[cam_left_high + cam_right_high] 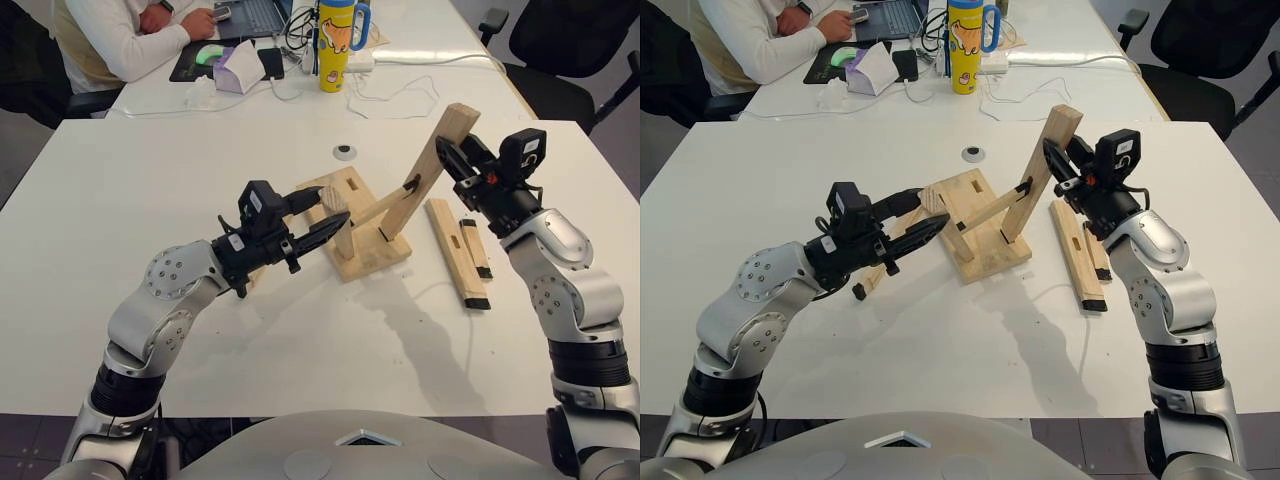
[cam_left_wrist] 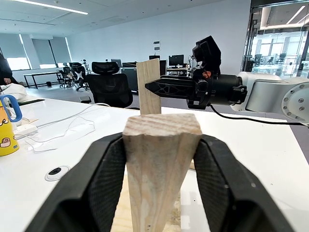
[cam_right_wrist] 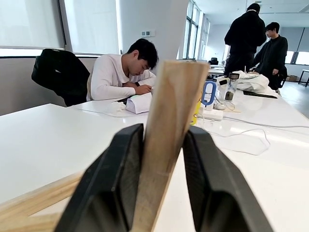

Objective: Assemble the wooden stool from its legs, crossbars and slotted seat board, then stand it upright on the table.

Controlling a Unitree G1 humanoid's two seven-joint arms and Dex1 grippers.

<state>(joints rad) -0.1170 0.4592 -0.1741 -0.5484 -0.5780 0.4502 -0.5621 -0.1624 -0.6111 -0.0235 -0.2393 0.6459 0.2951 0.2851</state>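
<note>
The slotted seat board (image 1: 372, 252) lies flat at mid-table. A short wooden leg (image 1: 338, 222) stands in it, and my left gripper (image 1: 322, 228) is shut on its upper end (image 2: 161, 159). A taller leg (image 1: 432, 165) leans up from the board's right side, held near its top by my shut right gripper (image 1: 452, 160), whose fingers (image 3: 120, 179) clamp both of its faces. A thin crossbar (image 1: 378, 208) runs between the two legs. On the table to the right lie a loose leg (image 1: 455, 250) and a shorter crossbar (image 1: 477, 248).
Another wooden piece (image 1: 872, 276) lies under my left forearm. A round cable grommet (image 1: 345, 152) sits behind the board. On the far desk stand a yellow bottle (image 1: 337, 45), cables (image 1: 400, 95) and a seated person's things. Bare table lies in front of the board.
</note>
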